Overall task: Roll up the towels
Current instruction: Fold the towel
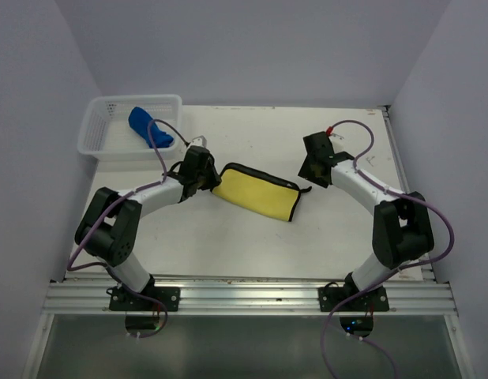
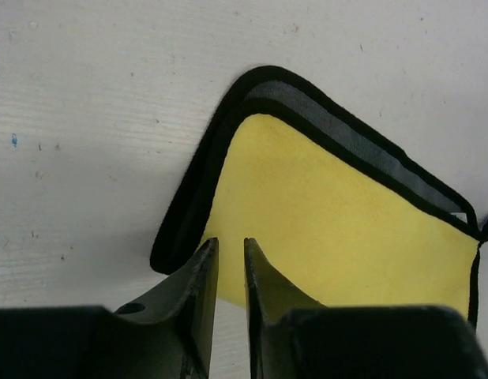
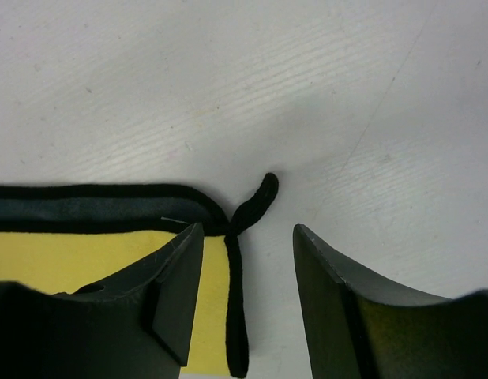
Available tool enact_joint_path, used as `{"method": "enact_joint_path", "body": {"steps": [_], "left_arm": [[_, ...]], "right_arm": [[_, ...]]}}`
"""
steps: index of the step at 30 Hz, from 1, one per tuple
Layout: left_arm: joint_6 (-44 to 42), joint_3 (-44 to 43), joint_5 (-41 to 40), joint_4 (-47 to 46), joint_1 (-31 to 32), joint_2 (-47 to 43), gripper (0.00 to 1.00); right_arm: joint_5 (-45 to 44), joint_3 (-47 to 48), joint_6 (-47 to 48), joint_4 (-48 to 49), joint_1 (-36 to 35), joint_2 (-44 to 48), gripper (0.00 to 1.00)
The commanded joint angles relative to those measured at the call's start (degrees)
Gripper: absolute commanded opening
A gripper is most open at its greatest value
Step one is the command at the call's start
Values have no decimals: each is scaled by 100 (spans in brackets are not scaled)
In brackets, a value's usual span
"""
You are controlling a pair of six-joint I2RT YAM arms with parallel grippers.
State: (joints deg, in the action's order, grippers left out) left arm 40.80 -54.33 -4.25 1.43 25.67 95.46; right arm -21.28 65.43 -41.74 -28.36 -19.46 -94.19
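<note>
Left hand (image 2: 228, 245): fingers drawn close, a thin slit between them, tips over the near left corner of the yellow cloth; I cannot tell whether they nip it.
Right hand (image 3: 248, 229): fingers spread wide, nothing between them; its left finger hangs over the yellow cloth's right end.
Container: one white plastic mesh basket (image 1: 95, 134), beyond the left hand and off to its left, on the white tabletop (image 1: 252, 245).
Basket contents: one plain royal blue towel (image 1: 147, 126), bunched into a lump.
Blue towel axis: long axis slants from the basket's far side down toward the left hand.
Count: two towels, one basket, two hands.
Yellow towel (image 1: 258, 192): bright yellow soft cloth with black edging and dark grey backing, lying flat on the tabletop between the two hands, outside the basket.
Yellow towel fold: yellow face up, with a grey strip showing along the edge away from both hands.
Yellow towel axis: long axis runs from the left hand to the right hand, slightly slanted; the end at the left hand lies farther out, and the end at the right hand lies nearer the arm bases.
Hanging loop (image 3: 256, 201): small black loop at the far corner of the right end, pointing toward the right hand, just ahead of the gap between its fingers.
</note>
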Motion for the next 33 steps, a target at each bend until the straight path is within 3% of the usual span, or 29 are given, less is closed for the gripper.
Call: {"method": "enact_joint_path", "body": {"steps": [1, 10, 12, 14, 17, 25, 33], "left_arm": [[-203, 307, 99, -556, 70, -221, 21], [-248, 554, 65, -847, 70, 139, 6], [-160, 677, -58, -776, 96, 105, 4], [-81, 817, -173, -811, 131, 26, 4], [77, 1081, -243, -811, 157, -1, 3], [280, 1460, -612, -741, 201, -54, 0], [727, 1995, -796, -574, 491, -897, 0]], "right_arm": [[394, 111, 236, -240, 30, 375, 52], [1688, -101, 517, -29, -522, 595, 47], [1776, -39, 553, -73, -909, 569, 40], [1846, -83, 474, 23, -1233, 516, 25], [2021, -162, 298, 295, -1524, 324, 17], [2031, 303, 227, 489, -1903, -274, 13], [2241, 1059, -10, 885, -2272, -1355, 13]]}}
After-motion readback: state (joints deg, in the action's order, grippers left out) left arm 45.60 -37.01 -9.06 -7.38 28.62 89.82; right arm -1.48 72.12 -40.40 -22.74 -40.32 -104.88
